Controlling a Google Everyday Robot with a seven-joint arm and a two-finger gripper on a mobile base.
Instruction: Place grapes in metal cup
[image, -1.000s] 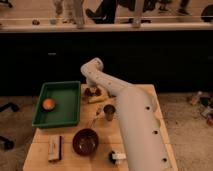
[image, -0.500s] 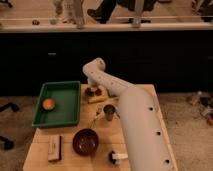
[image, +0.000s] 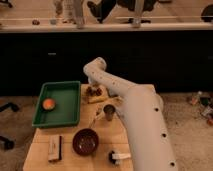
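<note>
Dark cabinet fronts and a long ledge run behind the wooden tabletop (image: 65, 132) where I am working. Taking the metal cup (image: 109, 111) as my landmark: it stands upright near the middle of the tabletop, just beside my white arm, its dark mouth free. The grapes (image: 97, 91) lie just beyond the cup and slightly to its left, beside a yellow banana (image: 96, 99). My tool (image: 93, 88) is lowered right onto that cluster and is closed together; I judge it is pinched on the grapes, though my wrist hides the contact and I cannot confirm it. A green tray (image: 57, 120) with an orange fruit (image: 48, 104) sits well to the cup's left, and a dark red bowl (image: 86, 141) lies nearer than the cup, on its left. The step in hand looks like the grasp itself. Next calls for a straight lift clear of the banana, a short carry toward the cup, centring over its narrow mouth, then letting go low, since the cluster is about as wide as the opening.
</note>
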